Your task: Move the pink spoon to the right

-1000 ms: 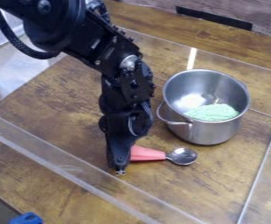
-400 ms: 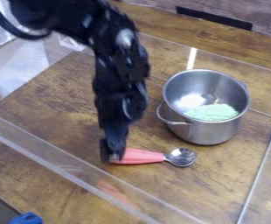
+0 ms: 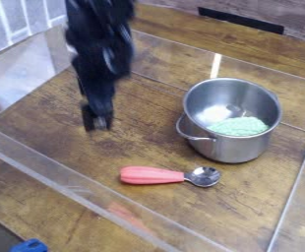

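Lifted clear since 1 second back, the black robot arm's gripper (image 3: 97, 122) had gone from tip-down at the handle end of the spoon to hanging up and to the left, well apart from it. At that earlier moment the tip sat low at the handle's left end; a little under half a second back it was right on that end. Fingers were blurred in the current view, but they read as spread apart with nothing between them.

Small spoon with thick coral-pink plastic handle and shiny round metal bowl (image 3: 167, 176) lay flat on the brown wooden tabletop (image 3: 50, 138), handle pointing left, bowl to the right. Its bowl end sat just below the round steel pot with green contents (image 3: 229, 119), near but not touching as far as could be told. Spoon position looked about the same across all 3 frames, maybe straightened a touch.

Step in hand, as a judgement: release and retreat after a placement or nudge. Whether the spoon was far enough right could not be settled from this view; it lay near the middle, with bare wood to its right inside the clear acrylic wall (image 3: 63, 172). If more travel was wanted, the next move would call for coming back down over the handle, closing on it, and carrying it right without clipping the pot.
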Robot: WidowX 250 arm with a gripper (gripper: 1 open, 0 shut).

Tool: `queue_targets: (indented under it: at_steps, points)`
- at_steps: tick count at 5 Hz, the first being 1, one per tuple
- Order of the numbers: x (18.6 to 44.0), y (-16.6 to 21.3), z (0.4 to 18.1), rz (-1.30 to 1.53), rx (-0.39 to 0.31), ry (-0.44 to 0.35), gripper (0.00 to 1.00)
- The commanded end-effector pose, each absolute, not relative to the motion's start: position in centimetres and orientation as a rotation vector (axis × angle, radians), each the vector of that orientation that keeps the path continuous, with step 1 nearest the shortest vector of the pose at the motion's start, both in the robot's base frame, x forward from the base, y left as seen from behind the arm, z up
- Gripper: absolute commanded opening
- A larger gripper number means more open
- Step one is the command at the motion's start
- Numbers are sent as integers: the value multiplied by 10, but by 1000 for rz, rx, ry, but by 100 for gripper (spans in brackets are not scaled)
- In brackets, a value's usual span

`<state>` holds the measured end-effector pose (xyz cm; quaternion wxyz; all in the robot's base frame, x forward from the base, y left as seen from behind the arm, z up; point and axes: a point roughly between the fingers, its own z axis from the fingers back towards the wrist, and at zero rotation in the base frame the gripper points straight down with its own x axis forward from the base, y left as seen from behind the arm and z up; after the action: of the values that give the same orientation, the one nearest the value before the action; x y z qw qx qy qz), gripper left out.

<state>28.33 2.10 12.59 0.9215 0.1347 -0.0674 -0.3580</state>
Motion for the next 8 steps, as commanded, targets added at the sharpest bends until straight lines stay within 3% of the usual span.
queue_targets:
  at_steps: [1, 4, 8]
  points:
    - [286, 30, 137, -707, 306, -215, 100]
    - [286, 29, 109, -671, 300, -255, 100]
    - [283, 48, 99, -565, 320, -274, 100]
